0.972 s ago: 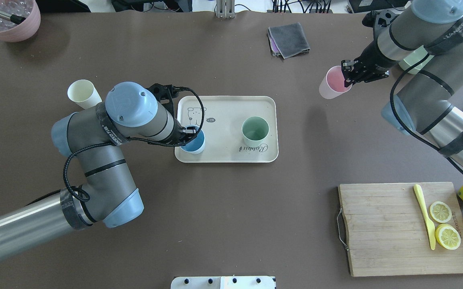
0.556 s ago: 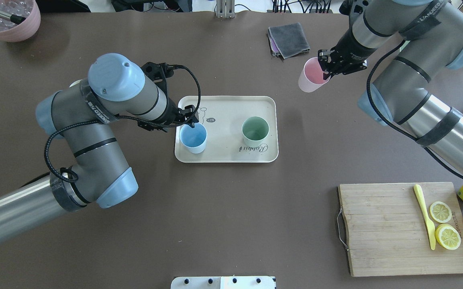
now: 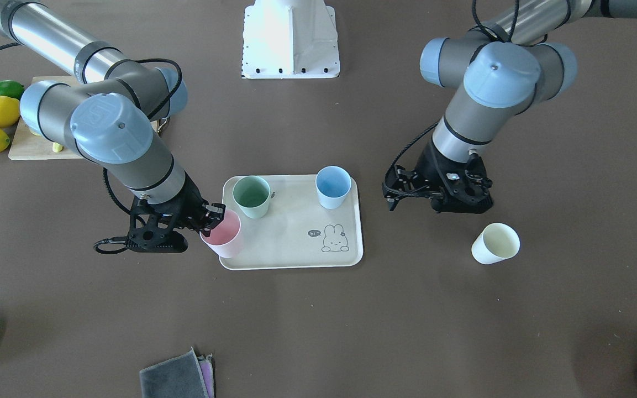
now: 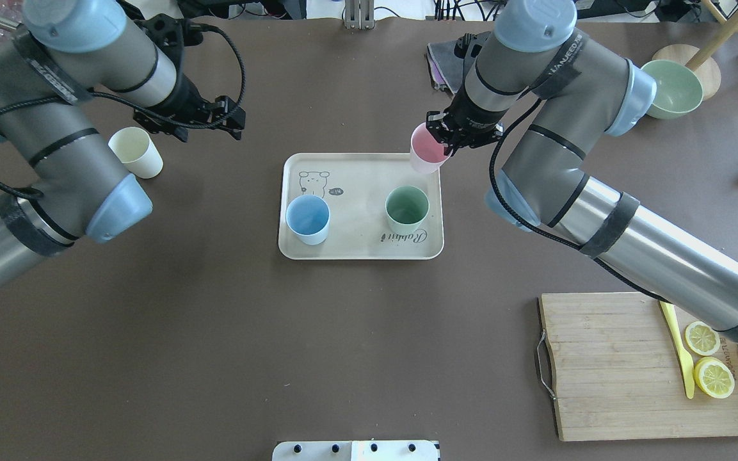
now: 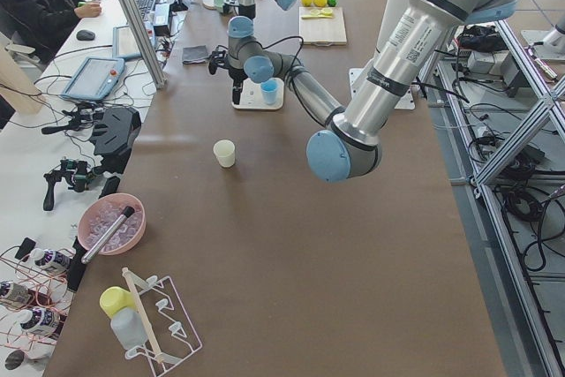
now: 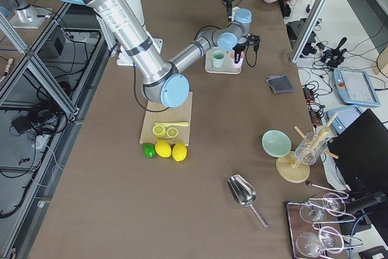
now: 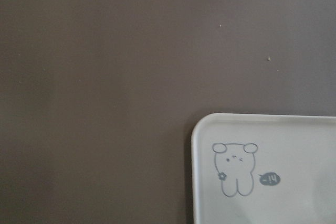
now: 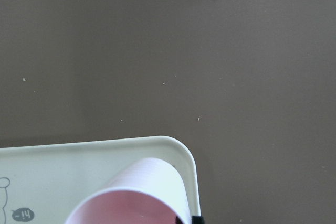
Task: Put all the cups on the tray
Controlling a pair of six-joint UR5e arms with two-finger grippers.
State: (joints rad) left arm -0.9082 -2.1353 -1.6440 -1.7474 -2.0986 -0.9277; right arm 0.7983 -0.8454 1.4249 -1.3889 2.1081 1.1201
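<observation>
Nearest the robot, the cream-beige rounded tray with the bunny drawing (image 4: 359,192) carries the pale blue plastic cup (image 4: 308,219) and the sage green plastic cup (image 4: 406,209). Both stand upright with nothing touching them. A second ago the left gripper (image 4: 231,121) was on the blue cup. It has since let go and swung off past the tray's far left corner, its fingers parted and empty.

At the far right corner, the right gripper (image 4: 443,144) has carried the pink plastic cup (image 4: 427,150) in from well off to the side. It pinches the rim and holds the cup tilted over that corner. I can't tell if it has touched down.

That leaves only the cream paper-look cup (image 4: 135,151), on the table beside the left arm and probably next.
</observation>
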